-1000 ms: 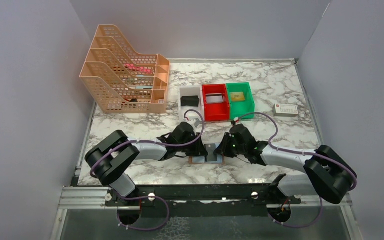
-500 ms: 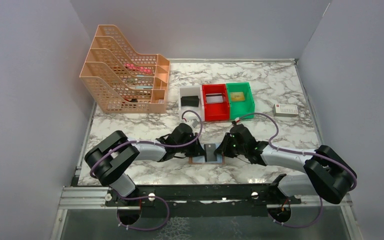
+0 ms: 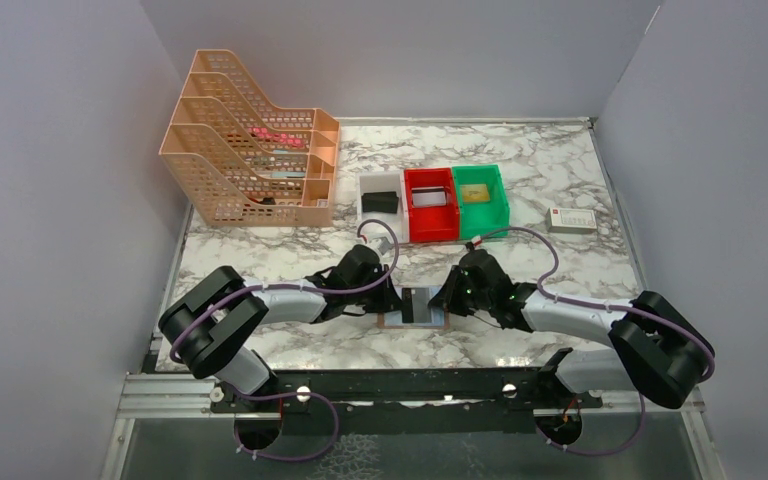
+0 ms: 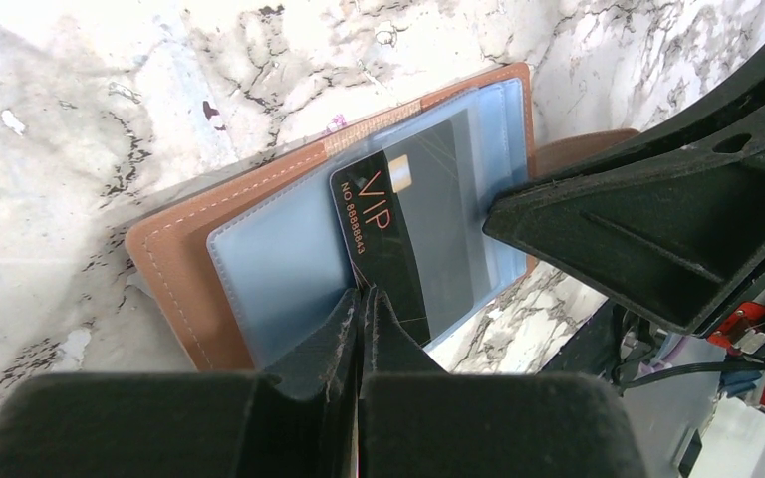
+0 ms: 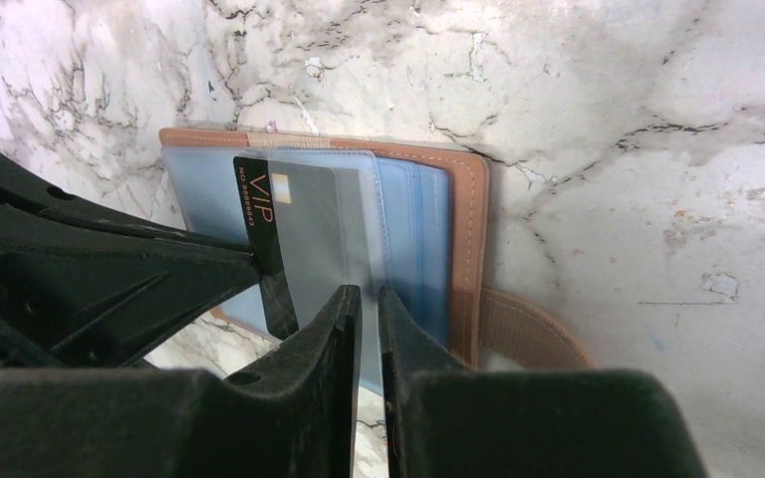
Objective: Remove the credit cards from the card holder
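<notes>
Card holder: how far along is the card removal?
Done: the card holder lies open, and the black card sticks partway out of its clear pocket. In hand: the left fingers are shut on that card's edge, while the right fingers rest slightly apart on the pocket. Left: the card is not yet free, and whether other pockets hold more cards cannot be told.

card holder (image 4: pixel 174 269): tan, spread flat | credit card (image 4: pixel 408 229): black, partly out

Black card (image 4: pixel 413 234) edge hidden, apparently pinched, behind left tool (image 4: pixel 362 299)
</notes>
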